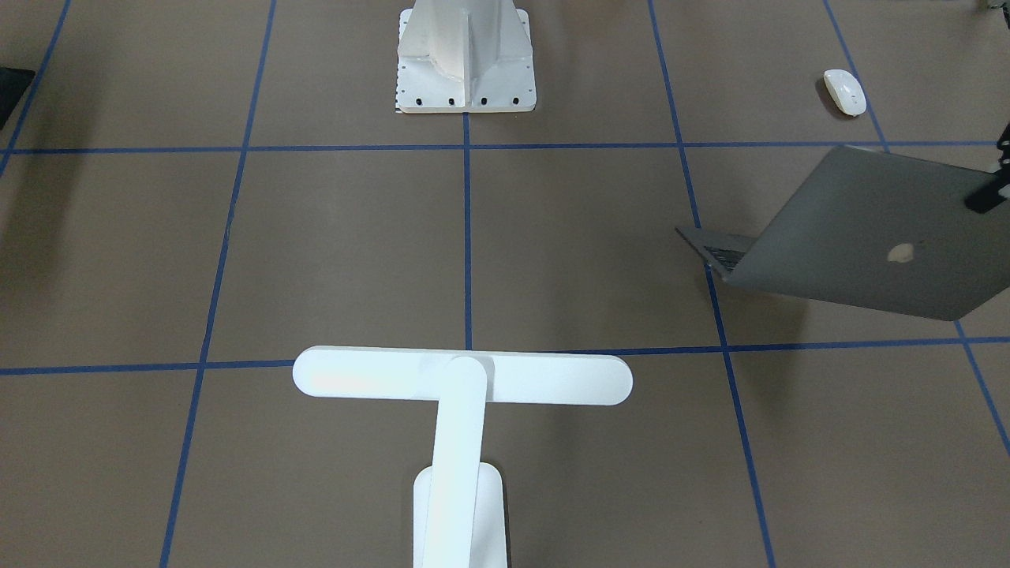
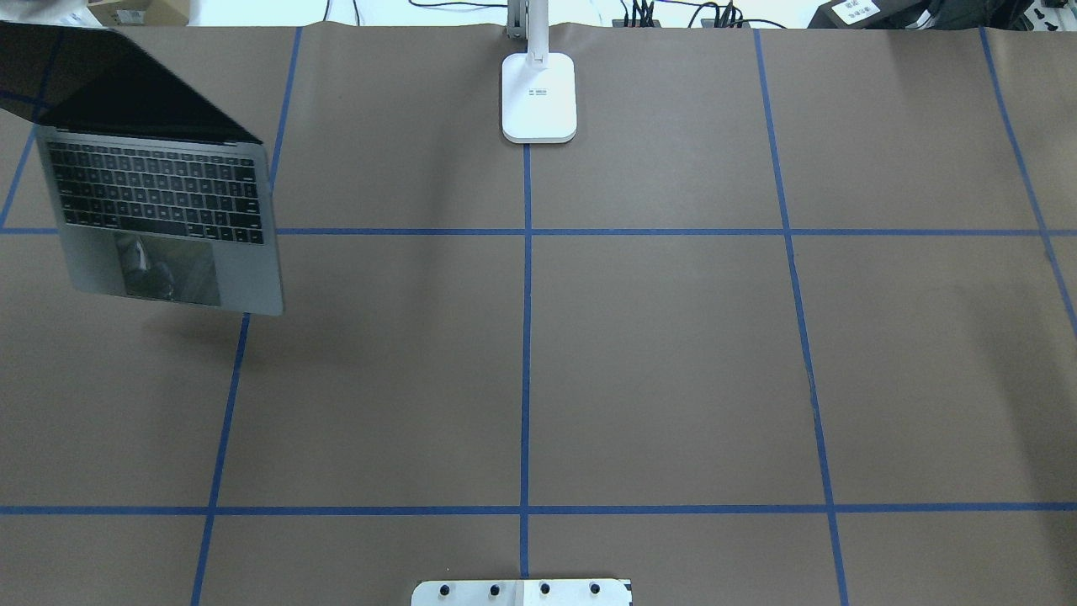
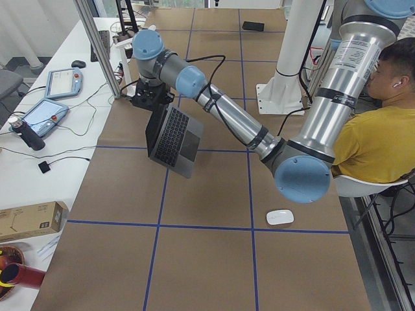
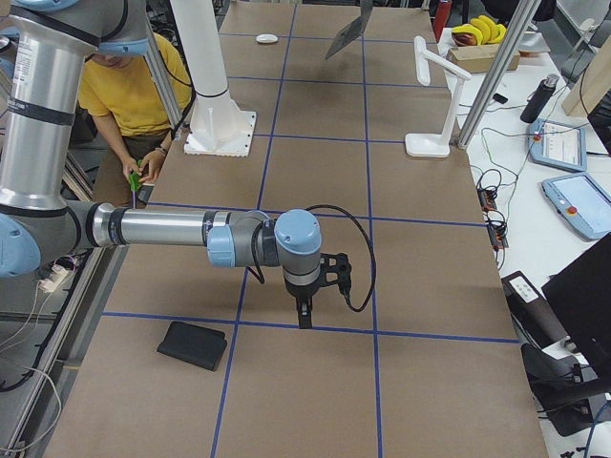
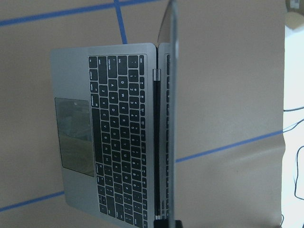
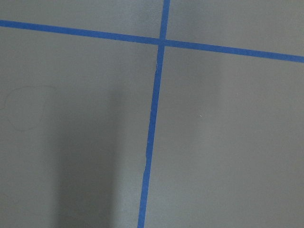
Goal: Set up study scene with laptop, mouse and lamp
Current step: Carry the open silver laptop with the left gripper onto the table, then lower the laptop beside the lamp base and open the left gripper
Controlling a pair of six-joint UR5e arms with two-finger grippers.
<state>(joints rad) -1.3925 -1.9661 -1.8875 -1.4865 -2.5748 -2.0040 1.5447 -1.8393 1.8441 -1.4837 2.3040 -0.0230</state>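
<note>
The left hand grips the lid edge of the laptop, which hangs open and tilted above the worktop at the upper left of the overhead view. The hinge likely bears the base's weight, so move slowly. Lower it level and set it down in front of the lamp at top centre, leaving room for the mouse. The right hand hovers low over the worktop; you cannot tell whether it is open or closed.
</note>
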